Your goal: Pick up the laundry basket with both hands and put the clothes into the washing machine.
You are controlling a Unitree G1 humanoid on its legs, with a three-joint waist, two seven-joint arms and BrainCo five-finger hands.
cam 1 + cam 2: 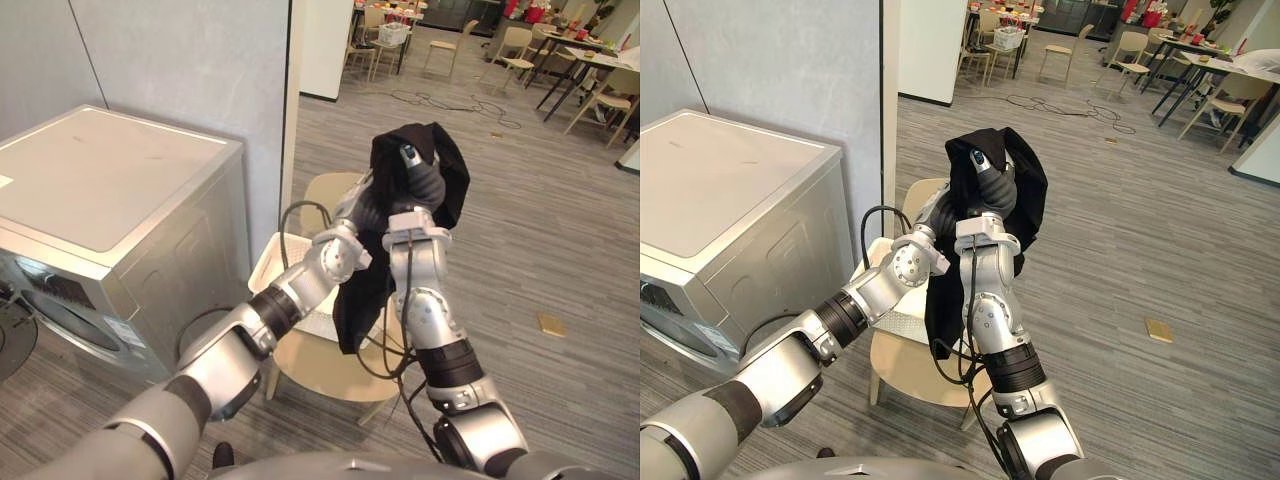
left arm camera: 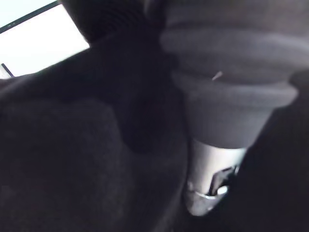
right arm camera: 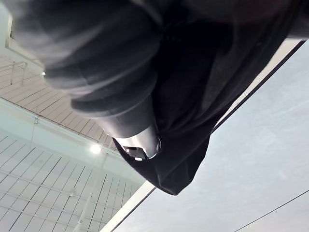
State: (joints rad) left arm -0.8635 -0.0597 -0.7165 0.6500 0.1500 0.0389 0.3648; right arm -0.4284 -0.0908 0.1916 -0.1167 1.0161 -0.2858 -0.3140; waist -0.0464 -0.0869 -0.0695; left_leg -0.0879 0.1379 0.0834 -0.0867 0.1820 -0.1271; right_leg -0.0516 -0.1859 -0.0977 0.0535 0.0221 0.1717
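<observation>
The washing machine (image 1: 100,190) stands well to the left of the hands. The basket (image 1: 268,262) sits on a chair (image 1: 320,372) below them, not lifted. The left hand (image 1: 362,212) and right hand (image 1: 424,186) are raised close together under a black garment (image 1: 452,178) draped over both. Which of them grips it, I cannot tell. Loading seems in hand. Next, the left hand must carry the garment left and down to the machine's front.

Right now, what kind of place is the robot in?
Likely a large office or canteen hall, not a home laundry room: a washing machine stands by a grey wall, while tables and chairs fill the far end.
</observation>
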